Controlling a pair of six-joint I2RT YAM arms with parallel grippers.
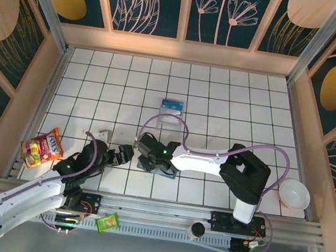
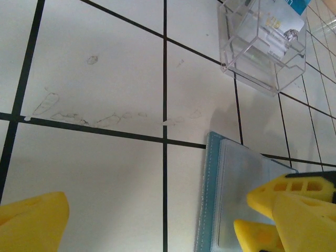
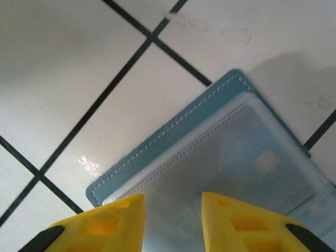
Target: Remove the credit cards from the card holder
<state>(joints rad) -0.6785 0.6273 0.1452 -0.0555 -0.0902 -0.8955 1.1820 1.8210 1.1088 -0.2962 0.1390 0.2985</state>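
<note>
— Claw check, nearest first?
— Your right claw (image 3: 173, 210) hangs part-way apart, directly over the card holder (image 3: 210, 157); your left claw (image 1: 126, 153) gapes just beside it.
— Holder's lie?
— Flat on the worktop (image 1: 222, 109), long edge slanting away rightward.

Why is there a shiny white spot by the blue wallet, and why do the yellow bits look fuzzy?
Right wrist view: that spot is light glare on the glossy tile beside the card holder; the right end effector sits too close to the lens, so its yellow fingers blur. Left wrist view: the left end effector blurs likewise; the clear case looks sharp.
</note>
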